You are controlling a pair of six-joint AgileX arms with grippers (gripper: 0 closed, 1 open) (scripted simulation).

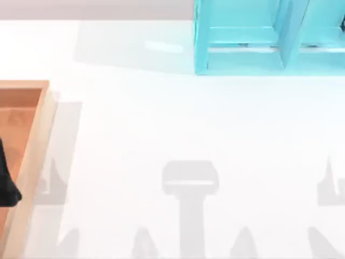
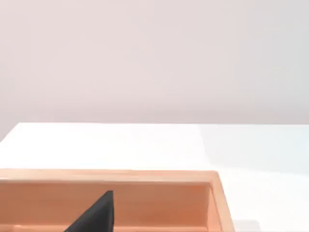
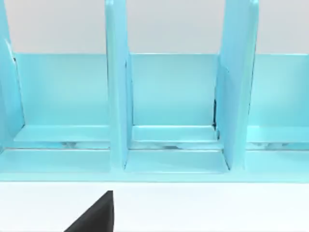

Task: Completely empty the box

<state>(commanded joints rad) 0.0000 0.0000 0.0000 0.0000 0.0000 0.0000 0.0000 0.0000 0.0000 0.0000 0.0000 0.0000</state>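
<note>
The box (image 1: pixel 33 145) lies at the table's left side, cut off by the top view's left edge. Its tan rim and a strip of orange-brown floor show, and the rest is out of view. A black part of my left gripper (image 1: pixel 8 186) hangs over the box floor at that edge. In the left wrist view the same gripper (image 2: pixel 96 215) sits low above the box's far wall (image 2: pixel 145 195). My right gripper (image 3: pixel 96 215) hovers over the white table, facing the shelf cabinet.
A turquoise-blue shelf cabinet (image 1: pixel 253 38) with upright dividers (image 3: pixel 116 96) stands at the back right. White table top (image 1: pixel 178 124) stretches between it and the box. Grey arm shadows fall along the front edge.
</note>
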